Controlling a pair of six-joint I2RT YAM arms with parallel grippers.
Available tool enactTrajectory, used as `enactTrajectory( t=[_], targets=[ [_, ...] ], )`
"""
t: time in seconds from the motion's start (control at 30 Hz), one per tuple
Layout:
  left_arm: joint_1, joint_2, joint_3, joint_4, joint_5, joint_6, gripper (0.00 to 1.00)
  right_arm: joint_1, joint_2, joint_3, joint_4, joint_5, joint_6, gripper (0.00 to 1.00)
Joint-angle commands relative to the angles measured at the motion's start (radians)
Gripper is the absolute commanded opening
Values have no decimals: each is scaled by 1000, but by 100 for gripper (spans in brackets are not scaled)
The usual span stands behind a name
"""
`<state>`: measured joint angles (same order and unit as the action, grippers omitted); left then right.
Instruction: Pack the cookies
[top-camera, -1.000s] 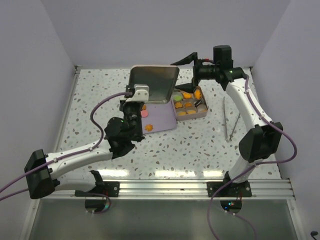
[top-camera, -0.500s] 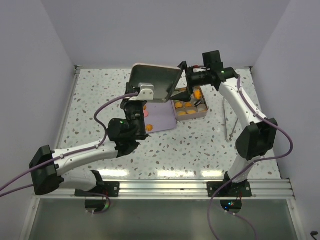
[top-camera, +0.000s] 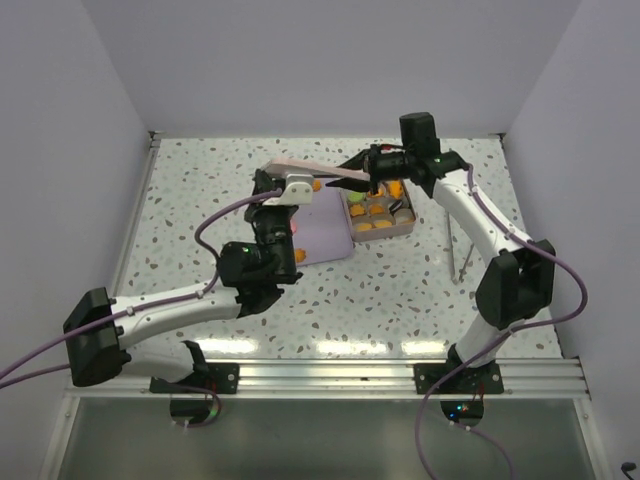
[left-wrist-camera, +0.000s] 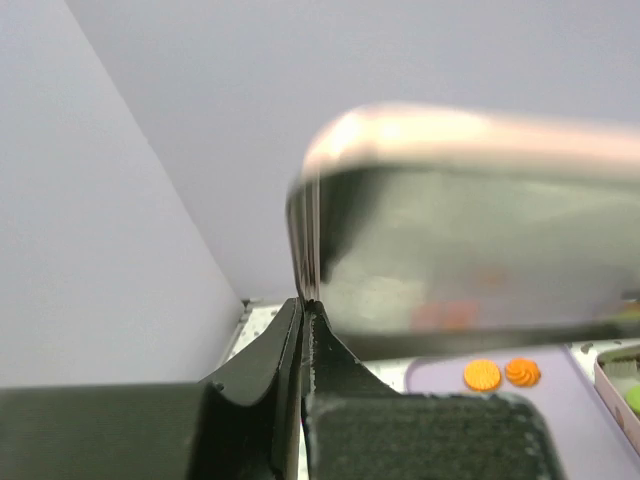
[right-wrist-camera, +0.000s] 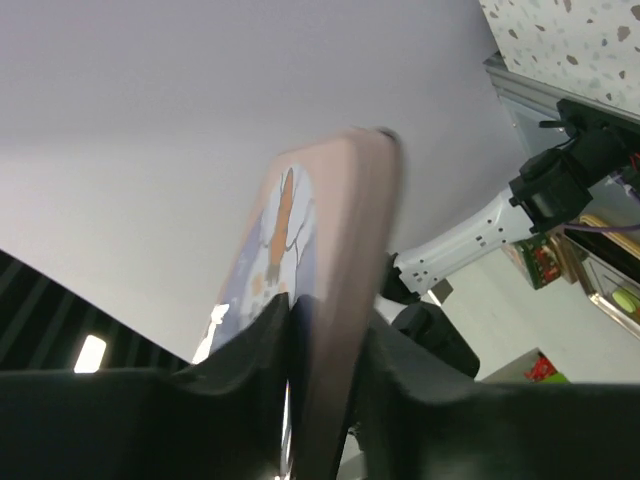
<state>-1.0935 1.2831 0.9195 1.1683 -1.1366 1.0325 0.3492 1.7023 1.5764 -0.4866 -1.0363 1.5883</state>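
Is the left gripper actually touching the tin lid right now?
Touching. The left wrist view shows the left gripper pinched shut on the rim of the tin lid, no gap visible.

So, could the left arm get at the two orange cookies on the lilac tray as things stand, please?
Probably not yet. The left tool is shut on the lid, which the right tool also clamps, so it has no free grip for the cookies on the tray below.

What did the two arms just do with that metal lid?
The lid, held by the left gripper, tipped from facing the top camera to edge-on. The right gripper swung left and closed on its other edge. The tin, lilac tray and cookies stayed put.
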Motion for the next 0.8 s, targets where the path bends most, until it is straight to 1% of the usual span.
enactTrajectory(
  t=[0.0,0.03,0.13,0.23,0.27,0.3,0.33,0.37,0.4,0.43,0.47,0.5,0.53,0.57,0.6,0.63,0.67,0.7,0.77],
  targets=[
    [-12,-25,16,45,-5,-26,4,1,-69,-19,103,-30,29,18],
    [-14,-39,13,30,-8,-35,6,2,-69,-22,105,-25,30,12],
    [-16,-71,2,-50,-20,-95,15,-1,-67,-35,137,-13,51,0],
    [-16,-117,-7,-171,-40,-195,26,-13,-58,-32,160,4,61,0],
    [-16,-131,-5,-264,-46,-231,32,-25,-47,-29,164,16,61,0],
    [-17,-145,-1,-327,-49,-326,44,-35,-41,-23,169,22,59,0],
    [-17,-174,1,-397,-46,-380,52,-44,-35,-18,171,30,53,0],
    [-17,-188,11,-549,-42,-437,60,-73,-29,-12,172,42,44,0],
    [-17,-201,19,-629,-31,-548,71,-90,-9,2,171,50,24,0],
    [-17,-223,25,-748,-19,-593,75,-126,2,10,174,54,10,0],
    [-17,-231,41,-804,-17,-635,79,-147,13,20,166,59,-8,0],
    [-17,-237,54,-867,-12,-731,83,-165,31,36,160,74,-26,0],
    [-17,-248,70,-934,6,-780,84,-183,39,39,174,82,-46,0],
    [-17,-254,105,-1066,26,-826,88,-218,45,43,172,88,-66,0],
    [-17,-257,126,-1134,50,-913,99,-236,49,51,158,102,-86,0],
    [-17,-258,149,-1213,108,-955,100,-262,57,53,161,110,-131,0],
    [-17,-257,195,-1336,145,-991,100,-274,62,57,149,116,-166,0],
    [-17,-254,215,-1386,178,-1058,100,-286,66,62,108,123,-241,0],
    [-17,-248,269,-1494,251,-1109,100,-317,76,63,67,153,-331,0]
  ],
)
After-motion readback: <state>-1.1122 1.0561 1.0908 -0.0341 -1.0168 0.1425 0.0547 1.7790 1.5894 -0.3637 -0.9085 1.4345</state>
